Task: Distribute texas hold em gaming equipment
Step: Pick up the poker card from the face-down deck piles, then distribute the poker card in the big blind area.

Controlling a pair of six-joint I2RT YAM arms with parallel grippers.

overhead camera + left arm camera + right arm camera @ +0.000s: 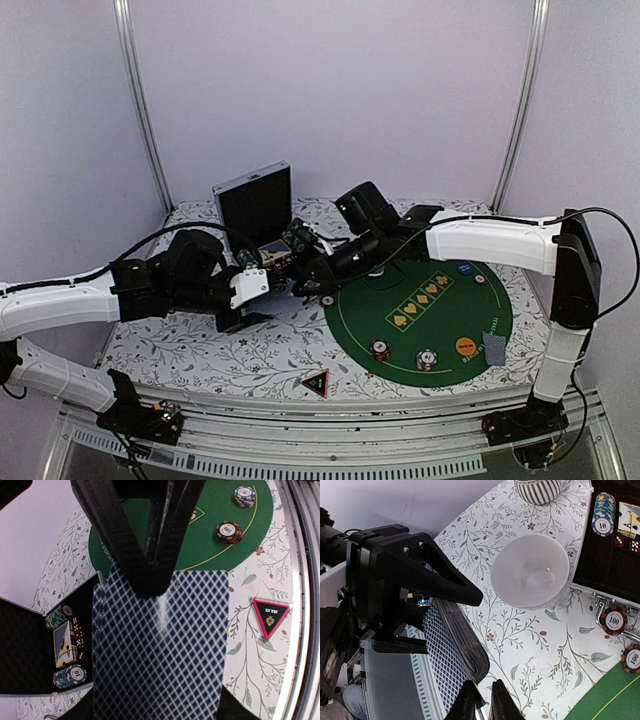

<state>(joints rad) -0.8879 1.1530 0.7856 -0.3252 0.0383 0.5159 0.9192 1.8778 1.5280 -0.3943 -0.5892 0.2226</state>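
Left fingers (112,535) clamp the blue-checked deck of thin playing cards (160,655) between them. Right fingers (466,702) sit nearly together at its edge; grip unclear. Cards likely light, slick, bendy: pinch one corner.

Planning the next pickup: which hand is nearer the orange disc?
Right. The right hand is just off the left edge of the mat, left of the orange disc; the left hand, holding the deck, is even farther left.

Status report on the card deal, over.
Left gripper clamped on deck. Right gripper closing at edge of deck, top card, not yet pulled off. Bowl nearby, not blocking.
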